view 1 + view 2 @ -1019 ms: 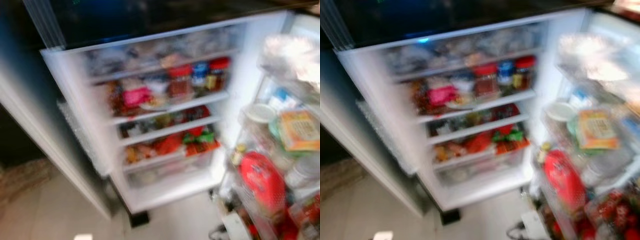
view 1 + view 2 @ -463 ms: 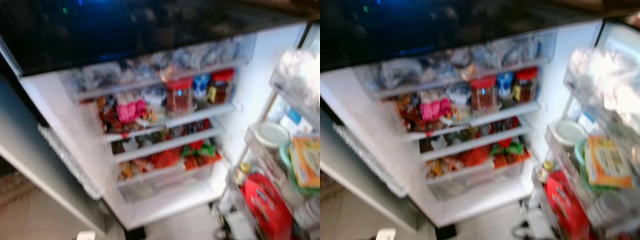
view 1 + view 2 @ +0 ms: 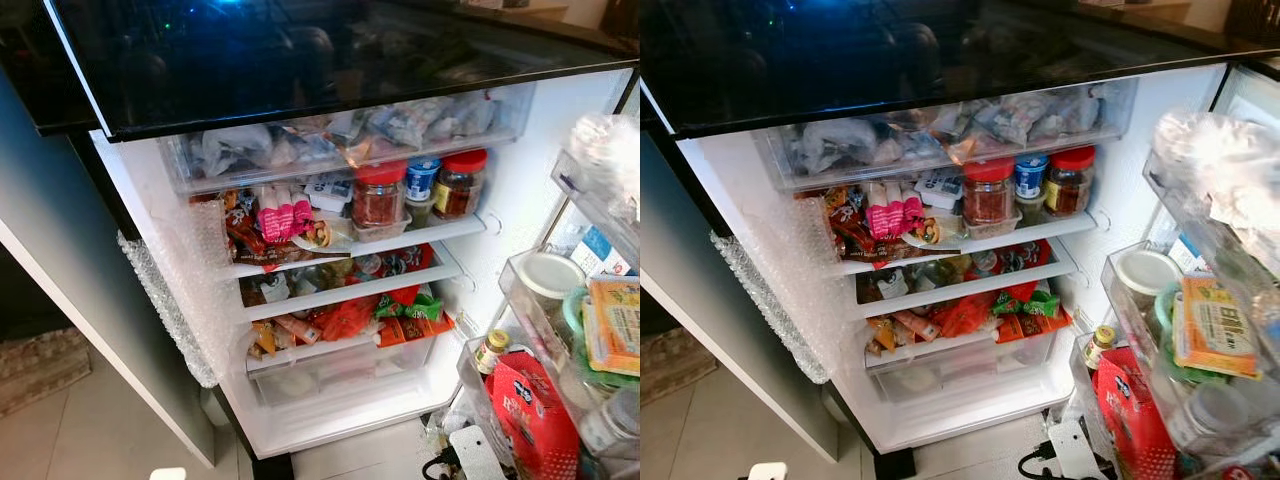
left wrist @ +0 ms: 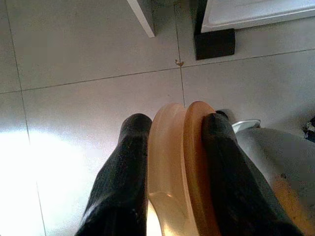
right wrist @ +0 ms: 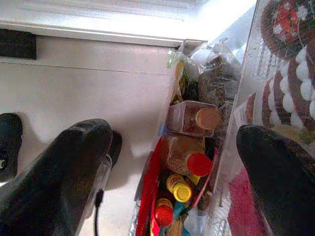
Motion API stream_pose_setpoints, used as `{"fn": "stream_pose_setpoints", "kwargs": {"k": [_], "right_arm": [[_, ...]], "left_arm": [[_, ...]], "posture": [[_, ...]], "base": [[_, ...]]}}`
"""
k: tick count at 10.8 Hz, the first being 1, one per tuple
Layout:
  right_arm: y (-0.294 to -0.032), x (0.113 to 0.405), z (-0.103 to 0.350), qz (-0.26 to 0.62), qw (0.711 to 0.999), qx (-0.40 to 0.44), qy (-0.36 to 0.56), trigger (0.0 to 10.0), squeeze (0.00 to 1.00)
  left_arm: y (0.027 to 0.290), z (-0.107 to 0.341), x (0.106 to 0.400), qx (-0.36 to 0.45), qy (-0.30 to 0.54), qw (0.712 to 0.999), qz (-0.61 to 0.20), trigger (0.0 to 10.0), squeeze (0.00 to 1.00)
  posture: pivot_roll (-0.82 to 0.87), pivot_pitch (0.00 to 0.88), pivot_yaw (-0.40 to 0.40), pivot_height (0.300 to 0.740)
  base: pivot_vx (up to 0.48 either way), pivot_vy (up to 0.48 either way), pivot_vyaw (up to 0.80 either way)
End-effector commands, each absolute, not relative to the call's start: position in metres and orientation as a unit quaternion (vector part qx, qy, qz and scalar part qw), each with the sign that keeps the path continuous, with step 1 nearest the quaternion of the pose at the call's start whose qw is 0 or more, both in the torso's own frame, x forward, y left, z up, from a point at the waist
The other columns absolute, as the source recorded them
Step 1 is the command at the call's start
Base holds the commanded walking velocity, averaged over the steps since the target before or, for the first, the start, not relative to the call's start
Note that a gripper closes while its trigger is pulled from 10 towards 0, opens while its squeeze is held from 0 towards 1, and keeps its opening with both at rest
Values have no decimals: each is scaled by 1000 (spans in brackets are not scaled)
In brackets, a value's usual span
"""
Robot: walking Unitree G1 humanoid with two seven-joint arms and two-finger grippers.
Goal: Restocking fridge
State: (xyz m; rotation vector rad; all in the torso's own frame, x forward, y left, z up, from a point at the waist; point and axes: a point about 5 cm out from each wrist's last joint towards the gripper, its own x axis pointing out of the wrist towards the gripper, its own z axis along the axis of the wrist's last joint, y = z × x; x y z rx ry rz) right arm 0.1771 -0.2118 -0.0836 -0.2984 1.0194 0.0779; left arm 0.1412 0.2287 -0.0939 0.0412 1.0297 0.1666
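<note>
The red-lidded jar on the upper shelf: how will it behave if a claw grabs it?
The red-lidded jar looks full, so probably heavy. Its smooth clear wall may be slippery and breakable. It stands upright in a shallow tub, so likely stable.

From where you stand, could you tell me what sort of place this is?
Most likely a home kitchen: an open fridge with shelves crowded with jars and packets, door racks holding bottles, and a pale tiled floor. The left gripper holds a tan item.
</note>
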Motion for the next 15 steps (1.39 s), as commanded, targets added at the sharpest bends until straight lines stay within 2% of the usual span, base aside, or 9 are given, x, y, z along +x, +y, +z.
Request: {"fn": "stream_pose_setpoints", "kwargs": {"k": [1, 10, 15], "right_arm": [[-211, 177, -84, 40, 861, -142, 487, 10000, 0], [-212, 177, -83, 53, 858, -153, 488, 10000, 0], [-211, 178, -83, 56, 858, -153, 488, 10000, 0]], "left_arm": [[213, -97, 142, -6, 497, 866, 57, 10000, 0], [212, -97, 141, -5, 498, 865, 54, 10000, 0], [211, -97, 143, -5, 497, 866, 52, 10000, 0]], "posture": [[-129, 0, 25, 740], [-122, 0, 19, 740], [-123, 0, 21, 740]], "base": [[0, 0, 0], [0, 0, 0], [0, -261, 0]]}}
